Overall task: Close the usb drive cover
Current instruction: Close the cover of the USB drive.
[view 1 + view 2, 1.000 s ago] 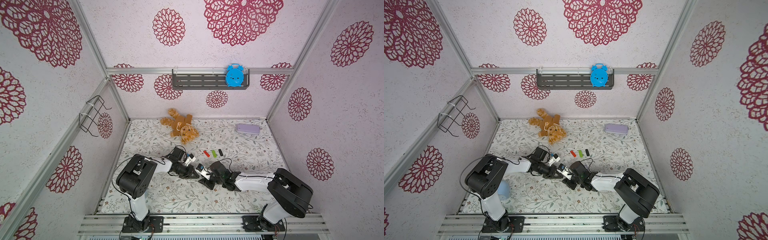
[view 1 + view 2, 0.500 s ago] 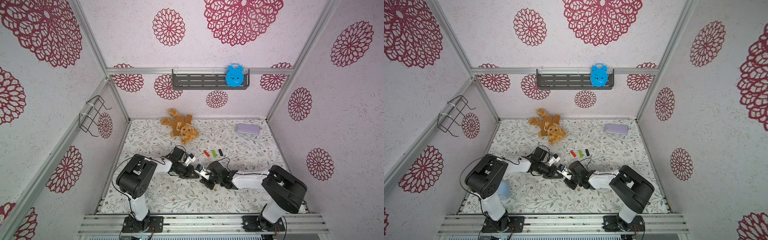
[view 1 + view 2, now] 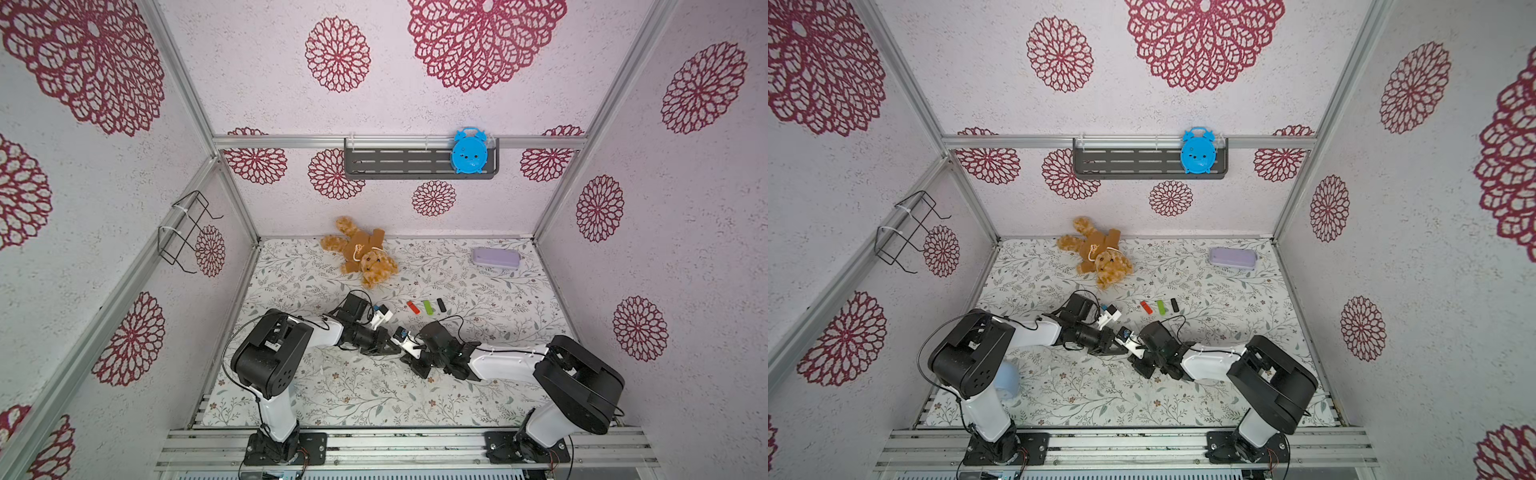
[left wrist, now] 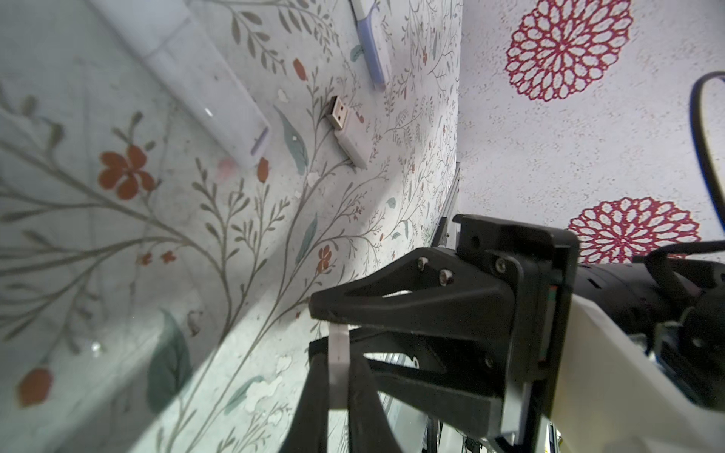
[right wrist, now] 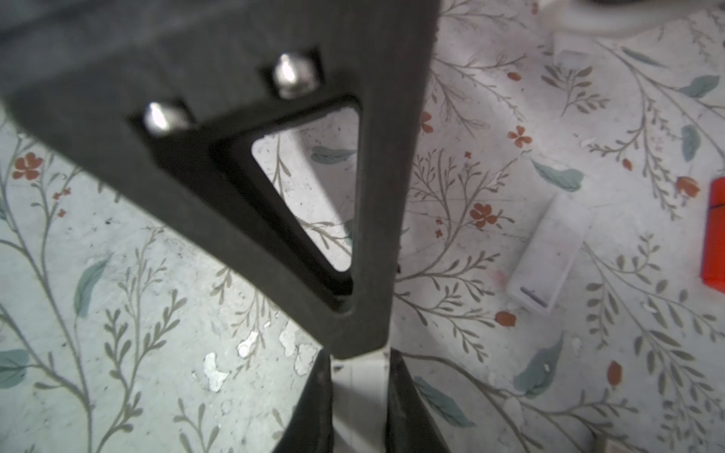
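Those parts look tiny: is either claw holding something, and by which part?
Both are shut on what looks like the same small white piece: left gripper on one end, right gripper on the other. Whether it is the cover cannot be told.

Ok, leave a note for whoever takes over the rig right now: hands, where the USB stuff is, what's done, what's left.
Left hand: shut on a small white piece, mid-table.
Right hand: shut on what looks like the same piece, tip to tip with the left.
White drive: flat on the cloth, plug bare, touched by neither hand.
Done: nothing closed yet.
Left: if that piece is the cover, which I cannot confirm, seat it over the plug.
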Motion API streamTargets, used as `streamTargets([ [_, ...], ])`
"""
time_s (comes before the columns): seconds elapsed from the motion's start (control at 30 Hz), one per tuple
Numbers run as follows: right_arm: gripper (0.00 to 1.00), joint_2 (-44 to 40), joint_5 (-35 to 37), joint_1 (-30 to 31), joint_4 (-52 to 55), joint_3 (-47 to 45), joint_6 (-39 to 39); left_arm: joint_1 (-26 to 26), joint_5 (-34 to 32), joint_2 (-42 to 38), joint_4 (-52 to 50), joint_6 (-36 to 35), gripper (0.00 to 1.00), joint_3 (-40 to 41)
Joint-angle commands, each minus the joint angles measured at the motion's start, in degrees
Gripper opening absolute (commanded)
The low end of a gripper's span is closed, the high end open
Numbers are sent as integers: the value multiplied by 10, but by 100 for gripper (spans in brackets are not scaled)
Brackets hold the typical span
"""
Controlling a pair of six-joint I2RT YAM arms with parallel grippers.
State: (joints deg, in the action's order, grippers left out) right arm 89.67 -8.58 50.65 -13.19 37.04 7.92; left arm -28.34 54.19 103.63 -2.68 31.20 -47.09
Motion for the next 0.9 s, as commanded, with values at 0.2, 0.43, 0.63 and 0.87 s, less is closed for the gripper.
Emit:
streamTargets([
  [0.2,0,-32,4,-2,-105,79,8,-8,73,-8,-1,4,0,-15],
  [0.43,0,-34,5,-2,-216,100,-8,-12,85,-9,103,88,0,7],
  [0.63,0,-54,12,-4,-131,142,60,-22,6,-4,-189,-118,0,-66],
  [0.87,0,-61,-18,-18,-163,146,18,-19,71,-24,38,32,0,-17],
])
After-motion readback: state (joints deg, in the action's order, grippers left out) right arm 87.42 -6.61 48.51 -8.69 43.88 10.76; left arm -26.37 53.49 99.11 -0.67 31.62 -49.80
